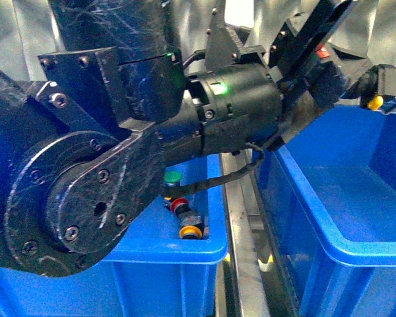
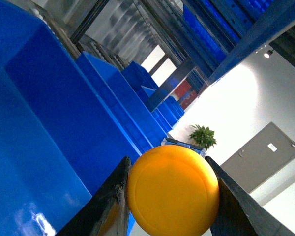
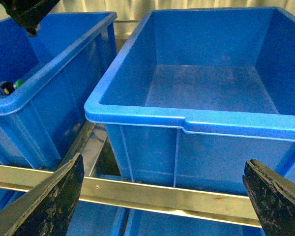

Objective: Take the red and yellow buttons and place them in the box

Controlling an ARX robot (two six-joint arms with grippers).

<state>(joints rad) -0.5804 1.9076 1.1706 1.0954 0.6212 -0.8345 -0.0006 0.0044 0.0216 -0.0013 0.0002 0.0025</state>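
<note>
Metal rails (image 1: 241,224) are running under the box (image 3: 137,115) and a matching bin (image 1: 185,249) beside it. The left gripper (image 2: 169,196) is clamping one yellow button (image 2: 173,189) over the box's far edge. The box is lying empty, so nothing is delivered yet. The right gripper (image 3: 164,196) is gaping wide, empty. The bin's near right corner is showing one red button (image 1: 178,205), another yellow button (image 1: 190,231) and one green button (image 1: 173,177).

One yellow button (image 2: 173,189), smooth round cap outward, sits clamped in the left gripper (image 2: 167,161). The box (image 3: 137,115), deep and blue, stands just ahead of the right gripper (image 3: 160,196). A red button (image 1: 178,205) and a second yellow button (image 1: 189,231) lie well to the left of the left gripper.
</note>
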